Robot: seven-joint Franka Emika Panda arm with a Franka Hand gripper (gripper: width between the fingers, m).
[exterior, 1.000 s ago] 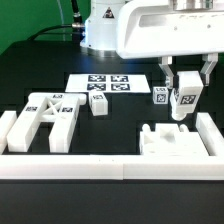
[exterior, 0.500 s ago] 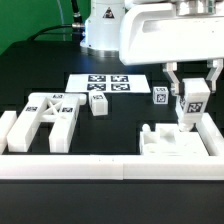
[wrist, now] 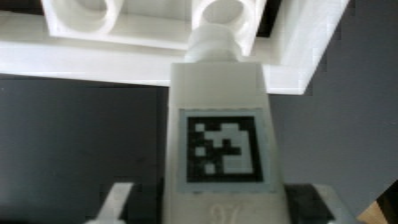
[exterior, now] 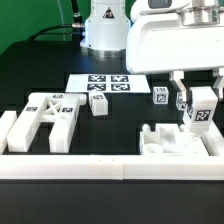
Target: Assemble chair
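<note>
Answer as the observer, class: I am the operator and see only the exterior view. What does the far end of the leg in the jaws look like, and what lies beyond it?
Observer: In the wrist view the leg narrows to a rounded peg.
Operator: Is the peg over a hole?
Observer: It seems so. A rounded hole in the white panel lies in line with the peg.
Operator: Is the grip centred?
Observer: The leg's tag sits midway between the jaws.
</note>
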